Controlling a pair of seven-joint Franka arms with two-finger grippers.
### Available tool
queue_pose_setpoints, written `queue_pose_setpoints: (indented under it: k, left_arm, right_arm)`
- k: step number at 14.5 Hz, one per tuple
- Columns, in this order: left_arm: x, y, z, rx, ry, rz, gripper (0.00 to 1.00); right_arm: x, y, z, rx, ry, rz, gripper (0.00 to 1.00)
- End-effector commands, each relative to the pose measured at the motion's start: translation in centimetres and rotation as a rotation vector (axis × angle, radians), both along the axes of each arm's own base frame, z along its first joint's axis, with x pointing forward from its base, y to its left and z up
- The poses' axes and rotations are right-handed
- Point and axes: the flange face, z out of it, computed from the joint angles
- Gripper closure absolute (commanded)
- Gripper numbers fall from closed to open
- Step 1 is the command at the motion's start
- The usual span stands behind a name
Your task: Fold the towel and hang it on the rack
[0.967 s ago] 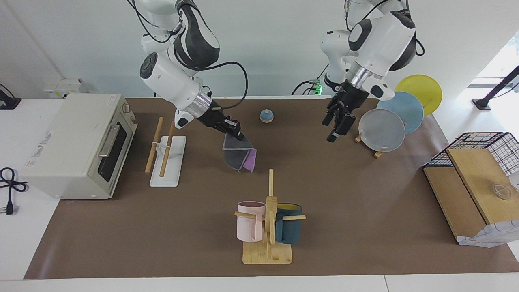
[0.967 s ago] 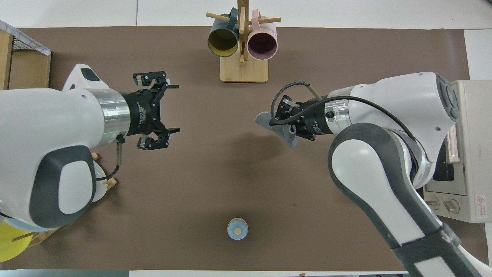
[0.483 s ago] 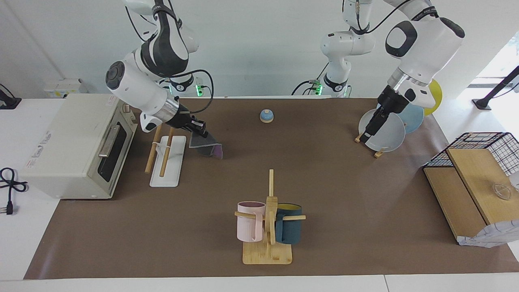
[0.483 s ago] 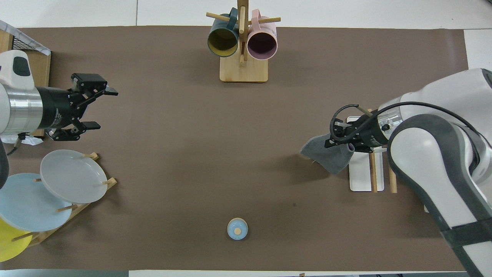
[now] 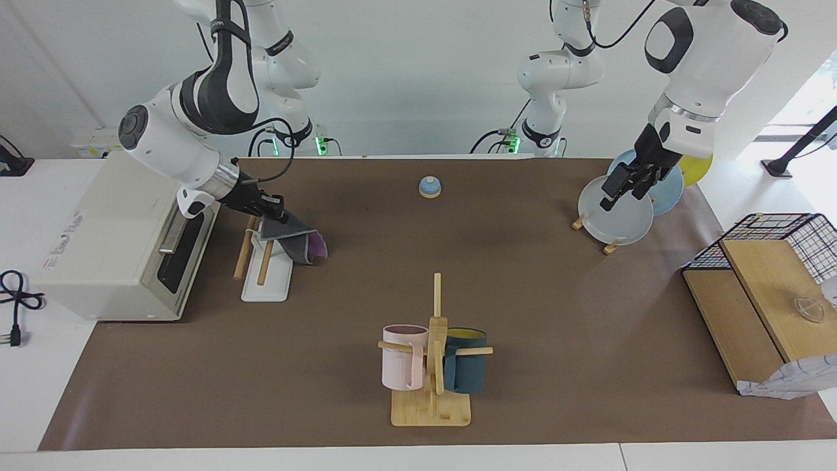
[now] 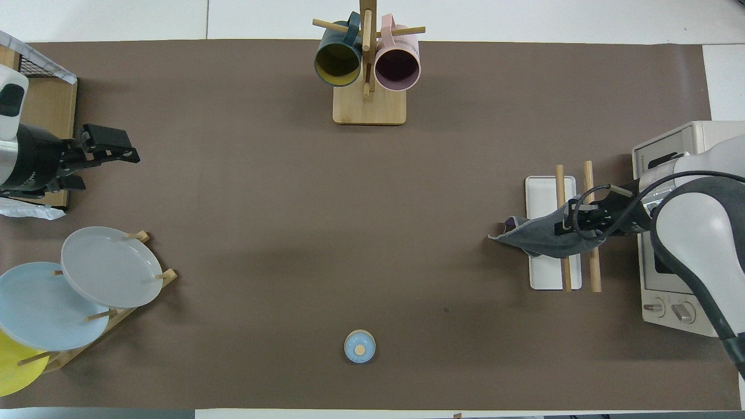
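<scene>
Right gripper (image 5: 274,210) jaws pinch the folded towel (image 5: 295,239) over the rack (image 5: 265,252); next, drape it across the rods. Left gripper (image 5: 624,184) waits, jaws wide open.

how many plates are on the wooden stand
3, all on the small wooden stand at the left arm's end of the table: a round grey plate farthest from the robots, a light blue plate, then a yellow plate, partly hidden.

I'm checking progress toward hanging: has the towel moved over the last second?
Yes. Held by the right gripper, the towel went from over the table's middle toward the toaster oven, and is now over the rack.
</scene>
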Motion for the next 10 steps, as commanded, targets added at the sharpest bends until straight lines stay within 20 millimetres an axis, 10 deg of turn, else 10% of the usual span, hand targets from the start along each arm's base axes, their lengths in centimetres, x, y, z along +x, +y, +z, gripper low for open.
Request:
queue_pose_setpoints:
  k: [1,10]
  left_arm:
    - [1.5,0.4,1.3,0.096,0.065,-0.129,0.0]
    - [-0.2,1.4,-0.3,0.133,0.15,-0.322,0.0]
  right_arm:
    - [-0.8,-2.5,0.6,-0.053,-0.035,0.104,1.0]
    - [0.2,-5.1,2.9,-0.187,-0.123,0.295,1.0]
